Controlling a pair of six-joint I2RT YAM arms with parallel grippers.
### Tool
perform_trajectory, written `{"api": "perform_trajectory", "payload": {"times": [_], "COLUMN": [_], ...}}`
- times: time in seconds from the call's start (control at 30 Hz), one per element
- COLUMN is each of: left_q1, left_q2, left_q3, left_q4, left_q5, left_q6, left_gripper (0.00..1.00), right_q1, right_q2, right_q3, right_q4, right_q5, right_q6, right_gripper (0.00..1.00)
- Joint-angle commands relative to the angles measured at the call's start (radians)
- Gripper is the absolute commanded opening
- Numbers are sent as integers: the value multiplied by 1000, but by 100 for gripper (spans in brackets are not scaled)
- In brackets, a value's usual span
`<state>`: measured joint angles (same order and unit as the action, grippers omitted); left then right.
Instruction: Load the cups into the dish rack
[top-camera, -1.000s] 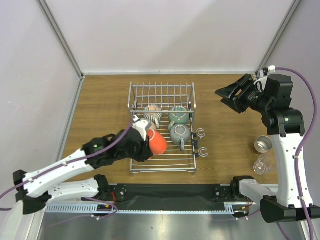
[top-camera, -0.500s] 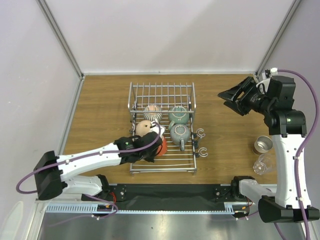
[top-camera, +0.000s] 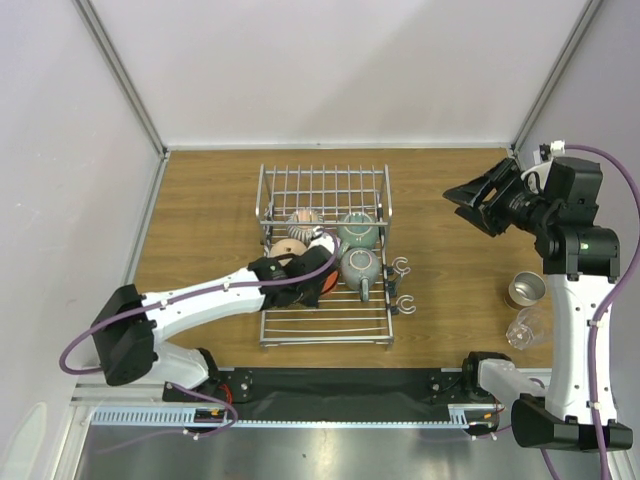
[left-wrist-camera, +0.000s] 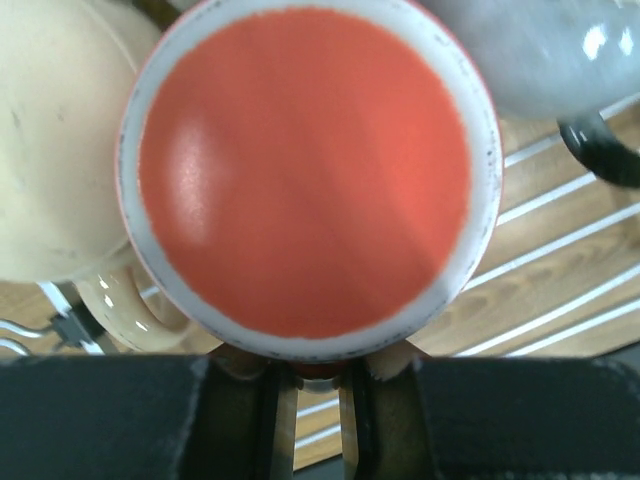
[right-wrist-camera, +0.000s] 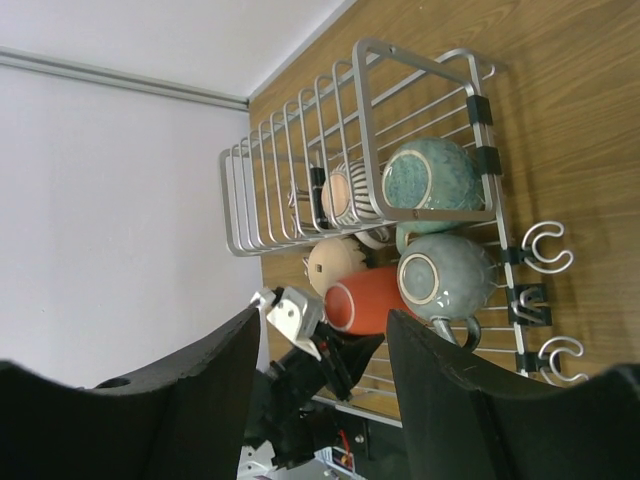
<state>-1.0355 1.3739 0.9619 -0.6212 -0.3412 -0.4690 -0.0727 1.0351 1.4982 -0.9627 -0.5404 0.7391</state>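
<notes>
No writing, label, brand, number or sign can be read in any of the views. The red-orange cup (left-wrist-camera: 305, 170) shows only a plain glazed base with a pale ring around it. The other cups (right-wrist-camera: 430, 175) and the wires of the dish rack (top-camera: 325, 190) carry no legible marks.

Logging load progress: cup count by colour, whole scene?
ribbed silver-grey cup: 1
teal-green cup: 1
grey-green cup: 1
beige cup: 1
red-orange cup: 1
shiny metal cup: 1
clear glass cup: 1
Total: 7
</notes>
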Motion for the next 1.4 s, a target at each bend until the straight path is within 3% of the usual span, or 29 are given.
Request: {"api": "perform_trajectory", "payload": {"times": [0.0, 0.37, 1.17, 1.37], "left_q1": [51, 101, 190, 190], "left_q2": [19, 160, 272, 192], "left_q3": [78, 158, 218, 120], "left_q4": [51, 89, 95, 117], "left_q5": [-39, -27, 21, 44], "left_q6": [49, 116, 142, 98], "left_gripper": [0, 0, 0, 28], "right_q1": [-6, -9, -15, -16], "right_q2": [-26, -30, -44, -50], "right_q3": [0, 14, 2, -7], "right_q4": [1, -7, -41, -36], "right_q5": [-32, -39, -33, -27], "right_q6": [-14, -4, -30, -26], "right_gripper": [59, 59, 59, 59]}}
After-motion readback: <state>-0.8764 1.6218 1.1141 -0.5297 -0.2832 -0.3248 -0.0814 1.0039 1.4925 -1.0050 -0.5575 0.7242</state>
